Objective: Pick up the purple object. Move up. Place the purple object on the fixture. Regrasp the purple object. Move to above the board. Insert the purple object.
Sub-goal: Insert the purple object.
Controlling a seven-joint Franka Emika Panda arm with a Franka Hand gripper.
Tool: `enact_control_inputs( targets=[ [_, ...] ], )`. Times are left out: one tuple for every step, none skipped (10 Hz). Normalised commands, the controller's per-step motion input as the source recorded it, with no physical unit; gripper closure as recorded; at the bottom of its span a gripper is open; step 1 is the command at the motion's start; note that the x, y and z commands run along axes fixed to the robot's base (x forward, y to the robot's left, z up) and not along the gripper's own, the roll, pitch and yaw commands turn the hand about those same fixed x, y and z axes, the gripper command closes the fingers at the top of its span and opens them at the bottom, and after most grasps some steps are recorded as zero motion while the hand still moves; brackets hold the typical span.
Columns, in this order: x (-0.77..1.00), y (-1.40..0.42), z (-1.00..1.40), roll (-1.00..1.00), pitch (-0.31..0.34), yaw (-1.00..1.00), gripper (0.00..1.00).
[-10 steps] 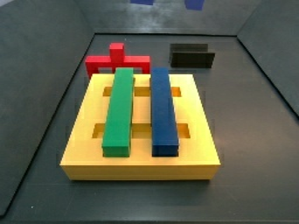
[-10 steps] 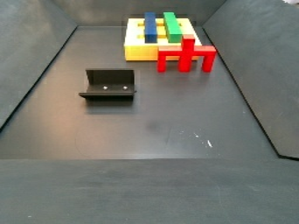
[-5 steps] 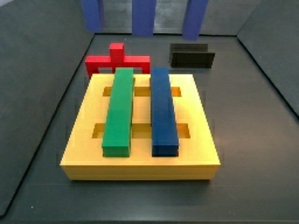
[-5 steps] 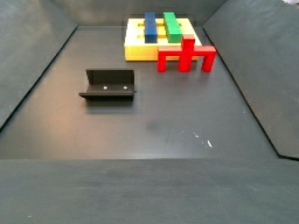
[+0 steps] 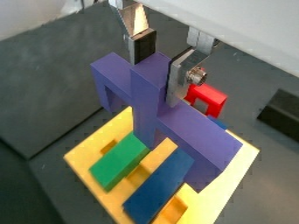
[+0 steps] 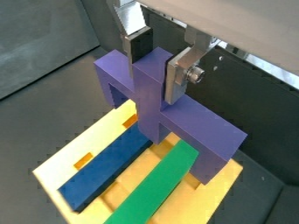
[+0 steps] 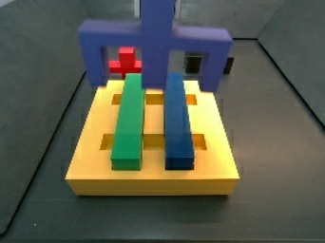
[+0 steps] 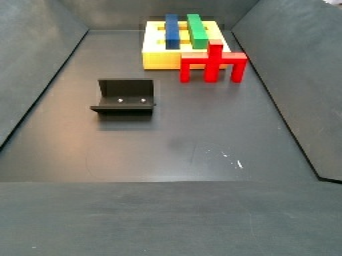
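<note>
Now I have the gripper (image 5: 162,54) clamped on the purple object's (image 5: 158,109) raised centre, hanging over the board (image 7: 152,169) beside the green bar (image 7: 128,121). Pick, fixture (image 8: 123,98) and regrasp look done; only insertion remains, though alignment is hard to judge.

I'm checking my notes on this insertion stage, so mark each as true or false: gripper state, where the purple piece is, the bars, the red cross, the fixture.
1. The gripper is shut on the purple object. True.
2. The purple object sits seated in the board. False: it is held above it.
3. The green bar and blue bar lie on the board. True.
4. The red cross rests on the fixture. False: it stands beside the board.
</note>
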Motion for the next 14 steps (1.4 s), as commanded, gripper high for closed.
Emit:
enact_control_inputs(
  targets=[
    [0.0, -0.39, -0.41, 0.09, -0.097, 0.22, 1.0],
    [0.01, -0.27, -0.46, 0.07, -0.096, 0.15, 1.0],
    [0.02, -0.26, -0.48, 0.1, -0.107, 0.09, 1.0],
    [0.02, -0.21, -0.46, 0.11, -0.114, 0.05, 1.0],
    [0.05, -0.21, -0.37, 0.1, -0.103, 0.01, 1.0],
    [0.06, -0.09, -0.31, 0.09, -0.083, 0.0, 1.0],
    [0.02, 0.0, -0.21, 0.06, -0.056, 0.0, 1.0],
    [0.08, 0.0, -0.15, 0.03, -0.029, 0.0, 1.0],
    [0.08, 0.02, -0.2, 0.01, -0.02, 0.0, 1.0],
    [0.07, 0.03, -0.2, 0.01, -0.021, 0.0, 1.0],
    [0.05, 0.13, -0.23, 0.0, -0.017, 0.0, 1.0],
    [0.0, 0.13, -0.18, 0.0, -0.017, 0.0, 1.0],
    [0.0, 0.1, -0.11, 0.0, -0.027, 0.0, 1.0],
    [0.0, 0.01, -0.13, 0.0, -0.023, 0.0, 1.0]
  ],
)
